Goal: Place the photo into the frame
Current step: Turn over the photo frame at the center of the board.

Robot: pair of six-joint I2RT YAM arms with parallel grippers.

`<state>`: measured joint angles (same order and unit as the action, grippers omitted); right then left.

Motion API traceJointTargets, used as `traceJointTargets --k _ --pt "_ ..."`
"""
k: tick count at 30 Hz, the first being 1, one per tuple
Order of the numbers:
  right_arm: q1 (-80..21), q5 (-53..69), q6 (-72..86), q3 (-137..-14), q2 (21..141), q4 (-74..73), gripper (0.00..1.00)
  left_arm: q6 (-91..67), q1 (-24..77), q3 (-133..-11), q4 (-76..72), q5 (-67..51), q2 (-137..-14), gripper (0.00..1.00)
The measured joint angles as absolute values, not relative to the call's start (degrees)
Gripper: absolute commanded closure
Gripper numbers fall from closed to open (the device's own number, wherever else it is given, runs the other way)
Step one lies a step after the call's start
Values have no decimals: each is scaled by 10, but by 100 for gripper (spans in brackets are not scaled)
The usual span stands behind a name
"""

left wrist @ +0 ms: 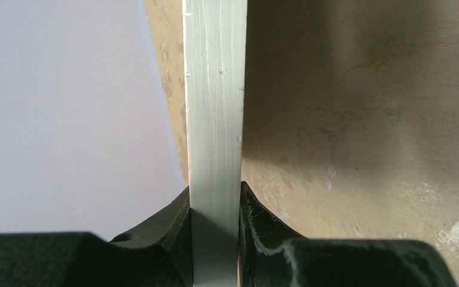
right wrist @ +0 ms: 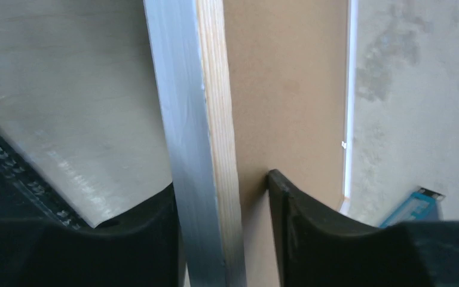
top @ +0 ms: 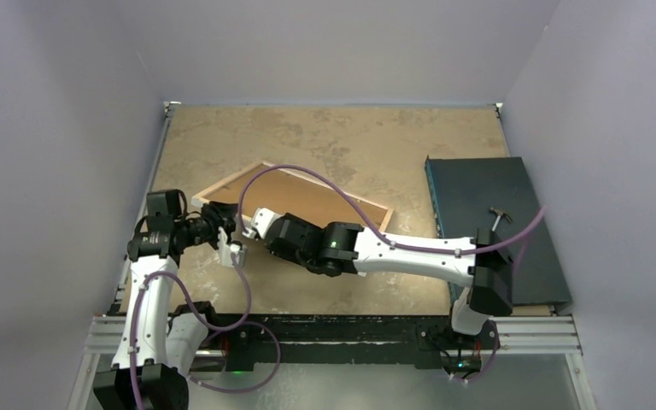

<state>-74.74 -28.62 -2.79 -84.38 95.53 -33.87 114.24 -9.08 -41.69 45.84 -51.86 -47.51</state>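
Note:
The frame (top: 325, 184) is held back-up above the table's middle left, light wood rails around a brown backing board (top: 307, 202). My left gripper (top: 229, 237) is shut on the frame's near-left end; in the left wrist view its white rail (left wrist: 215, 107) is pinched between both fingers of that gripper (left wrist: 215, 203). Just right of it, my right gripper (top: 250, 224) straddles the near rail. In the right wrist view the silver-and-wood rail (right wrist: 197, 119) touches the left finger, and a gap over the board (right wrist: 287, 89) separates it from the right finger, so this gripper (right wrist: 221, 182) is open. The photo is hidden.
A dark flat mat (top: 487, 248) with a small hammer (top: 500, 213) on it lies at the right side of the table. Purple walls close in the left, back and right. The right arm reaches across the table's front from right to left.

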Motion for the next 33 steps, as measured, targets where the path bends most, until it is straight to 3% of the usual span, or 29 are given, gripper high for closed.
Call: traceJointTargets --k 2,5,6,7,8,12,17,25,33 --pt "-751 -313 -29 -850 977 -341 77 1130 -89 -417 451 -516 -475 99" --pt "-766 -372 -72 -863 992 -344 87 1113 -88 -421 427 -516 -477 92" --pt "-768 -381 -79 -865 992 -345 91 1111 -88 -424 425 -517 -477 85" --pt "-769 -390 -77 -867 992 -344 95 1104 -88 -425 424 -517 -475 60" --pt "-769 -395 -74 -868 992 -345 97 1098 -88 -425 420 -517 -475 47" --pt "-761 -408 -65 -881 990 -342 98 1026 -88 -428 361 -524 -463 29" --pt "-747 -391 -45 -938 990 -363 91 845 -95 -454 271 -511 -460 24" --pt "-696 -301 42 -1126 1014 -401 90 523 -219 -516 182 -542 -514 21" --pt "-528 -92 136 -1072 964 -356 93 248 -259 -568 111 -579 -547 19"
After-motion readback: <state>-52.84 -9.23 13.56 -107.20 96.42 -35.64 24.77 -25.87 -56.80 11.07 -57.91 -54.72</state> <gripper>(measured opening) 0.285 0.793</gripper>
